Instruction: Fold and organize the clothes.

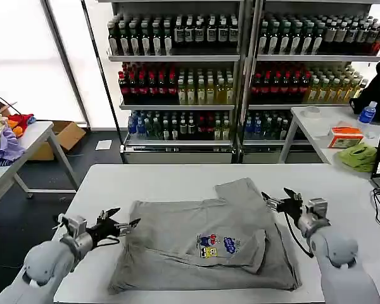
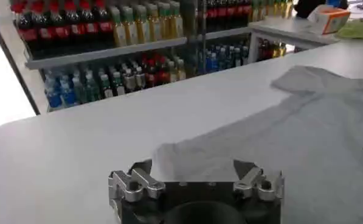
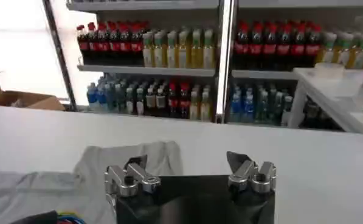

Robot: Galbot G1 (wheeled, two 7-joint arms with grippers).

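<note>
On the white table (image 1: 177, 174), both the left gripper (image 1: 122, 223) and right gripper (image 1: 280, 200) flank the grey T-shirt (image 1: 196, 240), jaws spread, empty.

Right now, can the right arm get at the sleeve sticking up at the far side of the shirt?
Probably yes. The right gripper, open, hovers just off the T-shirt's right edge, and the sleeve lies flat beside it on the table with nothing between. The left gripper, open, is moving at the opposite edge.

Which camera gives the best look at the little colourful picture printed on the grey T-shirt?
The head view: the small multicoloured chest print lies fully visible there. The right wrist view catches only a sliver; the left wrist view shows grey cloth and just a speck of the print.
</note>
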